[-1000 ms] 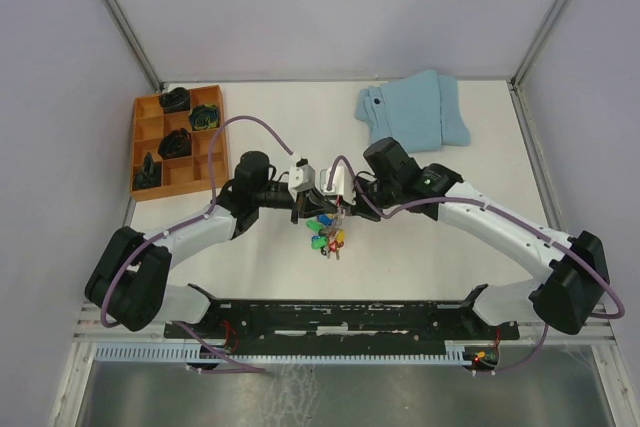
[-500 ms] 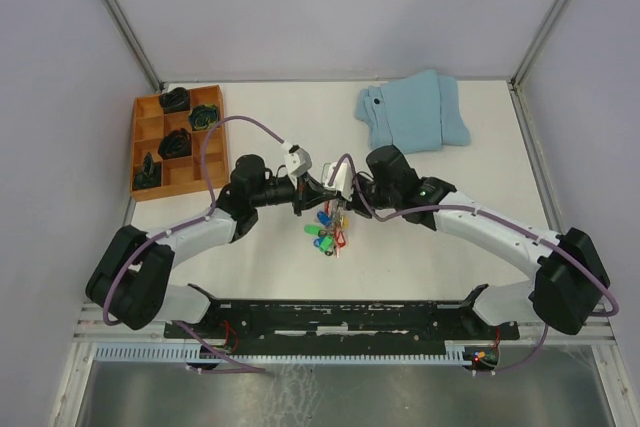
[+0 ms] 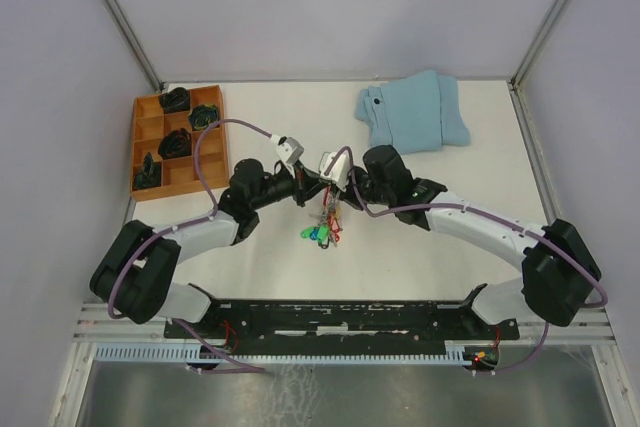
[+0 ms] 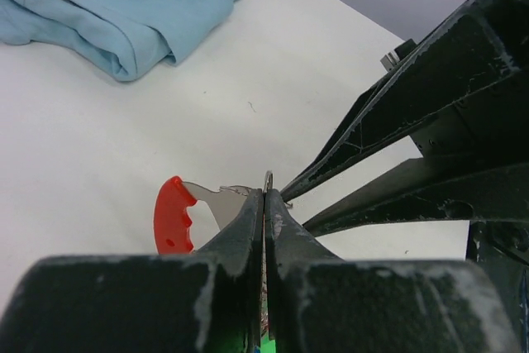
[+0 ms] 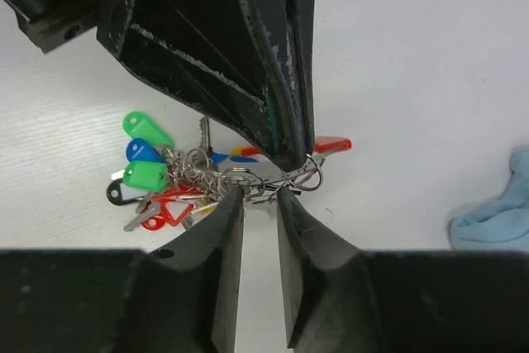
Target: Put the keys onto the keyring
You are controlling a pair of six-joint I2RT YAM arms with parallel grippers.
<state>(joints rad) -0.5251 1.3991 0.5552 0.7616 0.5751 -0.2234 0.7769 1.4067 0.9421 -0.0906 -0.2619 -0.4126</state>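
- The left end effector (image 4: 264,202) has its fingers pressed tight together on the keyring (image 4: 171,217), whose red grip and grey metal stick out beside them.
- The right end effector (image 4: 296,209) faces it, tips slightly apart, just beside that pinch.
- A folded light-blue cloth (image 4: 107,14) lies farther off on the white table (image 4: 83,138).

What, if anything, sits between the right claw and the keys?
Nothing visible. The right gripper has its slightly parted fingertips right at the tangle of rings beside the keys. The left gripper reaches in from the opposite side, shut on the keyring, next to that gap rather than across it.
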